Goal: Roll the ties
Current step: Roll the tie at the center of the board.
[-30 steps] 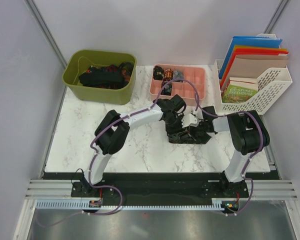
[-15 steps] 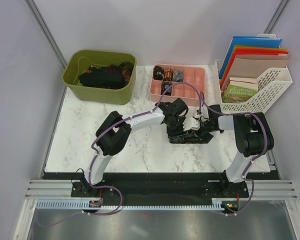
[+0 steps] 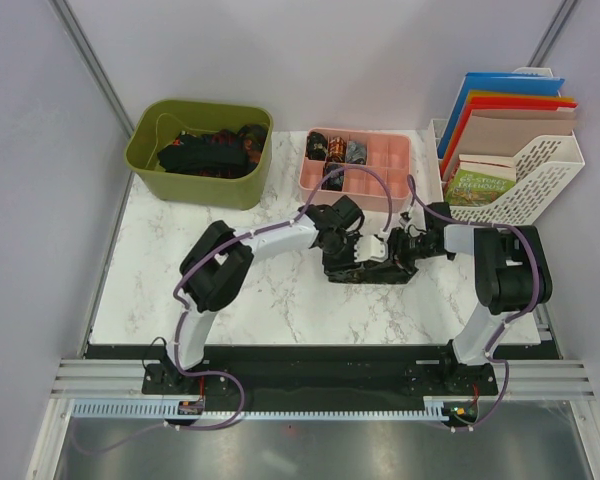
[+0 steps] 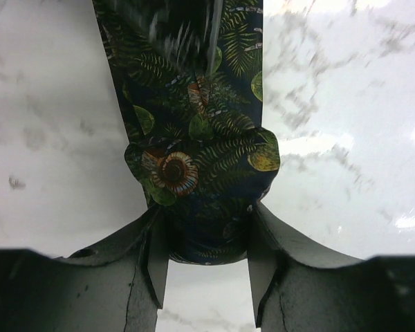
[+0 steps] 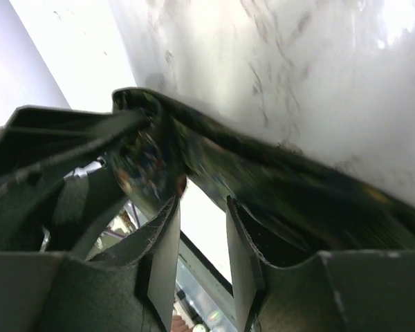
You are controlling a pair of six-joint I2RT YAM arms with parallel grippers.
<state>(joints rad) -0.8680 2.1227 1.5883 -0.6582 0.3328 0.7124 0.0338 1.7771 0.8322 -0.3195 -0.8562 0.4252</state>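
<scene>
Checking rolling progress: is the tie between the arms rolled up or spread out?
Partly rolled: one end of the tie is a small roll clamped by the left gripper; the rest lies flat on the table.

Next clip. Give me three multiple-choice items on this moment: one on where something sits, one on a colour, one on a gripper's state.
1. Where is the pink tray?
A. At the table's near edge
B. Between the bin and the file rack
C. Inside the bin

2. What colour is the bin?
A. Red
B. Blue
C. Olive green

3. What is the left gripper doing?
A. Pinching the bunched end of the tie
B. Hanging open over the bin
C. Holding a folder

Answers:
1. B: the top view shows it at the far edge, flanked by the two.
2. C: its walls are olive green.
3. A: the left wrist view shows both fingers pressed against the fabric's sides.
</scene>
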